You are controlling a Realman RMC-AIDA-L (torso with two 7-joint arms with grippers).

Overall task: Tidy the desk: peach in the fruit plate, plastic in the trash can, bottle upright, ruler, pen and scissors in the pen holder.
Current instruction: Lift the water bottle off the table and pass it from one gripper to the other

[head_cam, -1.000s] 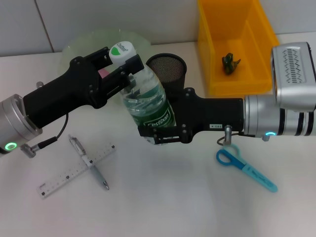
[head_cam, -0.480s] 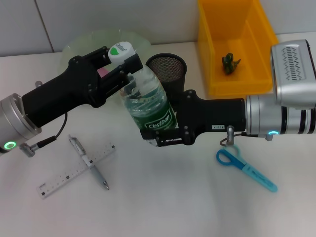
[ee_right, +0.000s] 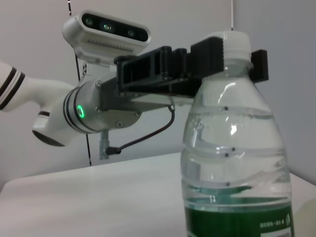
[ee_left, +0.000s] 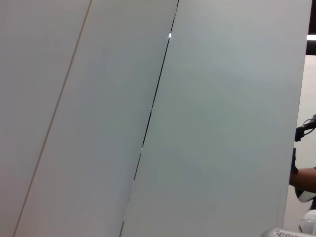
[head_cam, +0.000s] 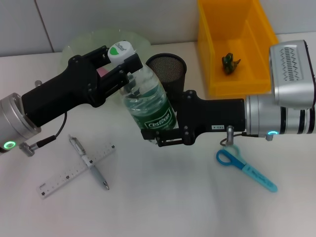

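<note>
A clear water bottle [head_cam: 148, 106] with a green label and white cap is held off the table, leaning slightly. My left gripper [head_cam: 121, 55] is shut on its cap, and in the right wrist view the left gripper [ee_right: 232, 54] clamps the bottle [ee_right: 234, 163] at the cap. My right gripper [head_cam: 159, 133] is shut on the bottle's lower body. A ruler [head_cam: 74, 171] and a pen [head_cam: 90, 164] lie crossed at the front left. Blue scissors [head_cam: 246, 169] lie at the front right. The black mesh pen holder [head_cam: 168, 66] stands behind the bottle. Only a pink sliver of the peach [head_cam: 102, 72] shows behind my left gripper.
A pale green fruit plate [head_cam: 81, 42] sits at the back left, partly behind my left arm. The yellow trash can [head_cam: 256, 74] at the back right holds a crumpled green plastic piece [head_cam: 229, 62]. The left wrist view shows mostly wall panels.
The bottle and both grippers have shifted only slightly; both grips are unchanged.
</note>
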